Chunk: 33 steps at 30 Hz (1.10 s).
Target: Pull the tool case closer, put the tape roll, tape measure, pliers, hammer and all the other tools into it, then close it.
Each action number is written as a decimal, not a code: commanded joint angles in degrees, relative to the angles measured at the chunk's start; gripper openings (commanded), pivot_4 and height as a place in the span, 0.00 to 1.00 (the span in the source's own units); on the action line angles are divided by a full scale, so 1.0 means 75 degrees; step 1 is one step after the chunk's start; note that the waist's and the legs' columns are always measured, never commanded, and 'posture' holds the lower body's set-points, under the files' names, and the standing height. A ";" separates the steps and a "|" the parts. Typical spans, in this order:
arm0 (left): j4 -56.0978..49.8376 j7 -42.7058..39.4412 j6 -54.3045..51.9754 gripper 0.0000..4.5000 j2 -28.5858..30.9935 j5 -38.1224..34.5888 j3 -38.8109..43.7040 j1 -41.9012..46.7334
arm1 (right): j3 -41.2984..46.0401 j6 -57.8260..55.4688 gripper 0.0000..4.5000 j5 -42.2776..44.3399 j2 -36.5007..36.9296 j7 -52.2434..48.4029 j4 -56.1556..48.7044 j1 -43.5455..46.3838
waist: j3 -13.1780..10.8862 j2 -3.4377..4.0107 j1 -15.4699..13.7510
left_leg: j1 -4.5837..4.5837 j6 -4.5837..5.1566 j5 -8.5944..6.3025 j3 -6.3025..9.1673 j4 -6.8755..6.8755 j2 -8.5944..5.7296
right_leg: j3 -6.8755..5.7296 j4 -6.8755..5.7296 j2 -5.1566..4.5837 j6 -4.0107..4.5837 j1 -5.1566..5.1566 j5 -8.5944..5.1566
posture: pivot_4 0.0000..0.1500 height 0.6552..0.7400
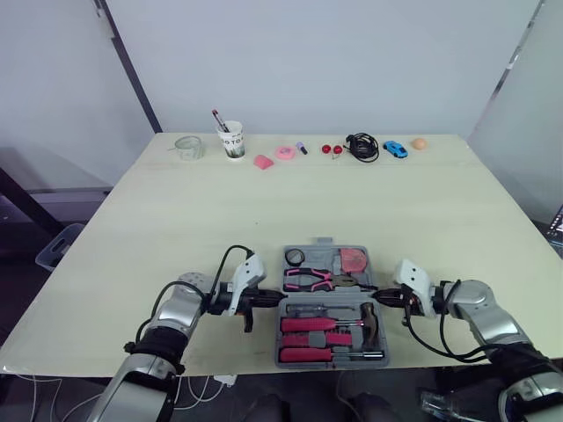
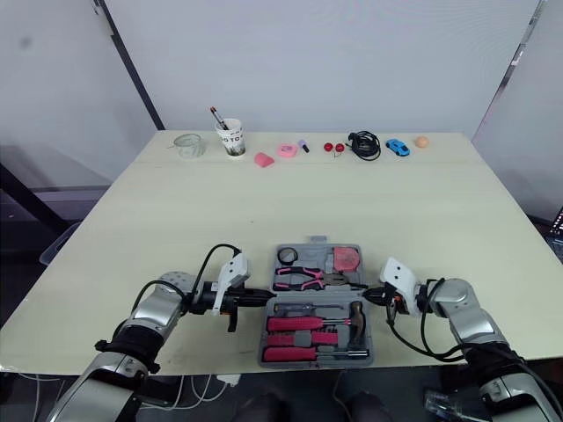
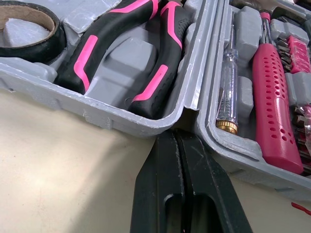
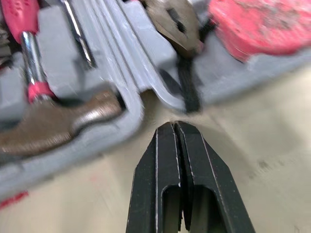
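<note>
At either hinge end of the tool case point(image 1: 318, 257), the left claw point(image 3: 177, 133) and right claw point(image 4: 173, 125) sit closed, empty.

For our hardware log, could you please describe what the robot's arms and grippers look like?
The left arm and right arm have rounded silver shells, looping black cables and white wrist blocks. The left gripper and right gripper each have two tapered black fingers.

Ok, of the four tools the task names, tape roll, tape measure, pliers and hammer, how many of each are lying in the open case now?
Tape roll: 1
Tape measure: 1
Pliers: 1
Hammer: 1
Total: 4
</note>
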<state>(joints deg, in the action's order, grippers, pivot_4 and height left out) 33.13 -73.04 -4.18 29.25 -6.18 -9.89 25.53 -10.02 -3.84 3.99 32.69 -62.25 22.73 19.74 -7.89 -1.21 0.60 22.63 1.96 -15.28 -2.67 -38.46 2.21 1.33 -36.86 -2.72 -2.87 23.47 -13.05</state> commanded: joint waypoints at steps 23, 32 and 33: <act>-0.4798 0.0281 -0.1628 0.00 0.0766 -0.1419 -0.0165 -0.2463 | 0.1139 -0.2709 0.98 0.0841 -0.1245 0.0201 0.5052 0.4246 | -0.0015 0.0016 0.0022 | 0.0005 0.0000 -0.0001 -0.0004 0.0012 0.0003 | -0.0003 0.0009 -0.0010 0.0015 0.0005 -0.0007 | 1.00 1.00; -0.3921 0.0575 -0.1430 0.00 0.0573 -0.0582 -0.0955 -0.2133 | 0.1255 -0.3046 0.98 0.0593 -0.1933 -0.0380 0.6343 0.4878 | -0.0014 0.0017 0.0083 | 0.0003 0.0000 -0.0001 -0.0008 0.0013 0.0005 | 0.0001 0.0006 -0.0002 0.0002 0.0005 0.0001 | 1.00 1.00; -0.3863 0.0553 -0.1382 0.00 0.0604 -0.0539 -0.0998 -0.2141 | 0.1341 -0.3109 0.98 0.0639 -0.1986 -0.0422 0.6399 0.4912 | -0.0014 0.0017 0.0083 | 0.0001 0.0000 -0.0001 -0.0006 0.0015 0.0005 | 0.0000 0.0005 -0.0002 0.0002 0.0005 0.0001 | 1.00 1.00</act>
<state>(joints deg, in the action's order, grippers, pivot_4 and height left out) 3.04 -68.62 -15.19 33.03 -11.78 -16.16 10.05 -1.00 -26.12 8.38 18.56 -63.83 69.94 55.76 -7.99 -1.09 1.23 22.63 1.95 -15.29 -2.72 -38.34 2.25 1.33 -36.82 -2.74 -2.85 23.51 -13.04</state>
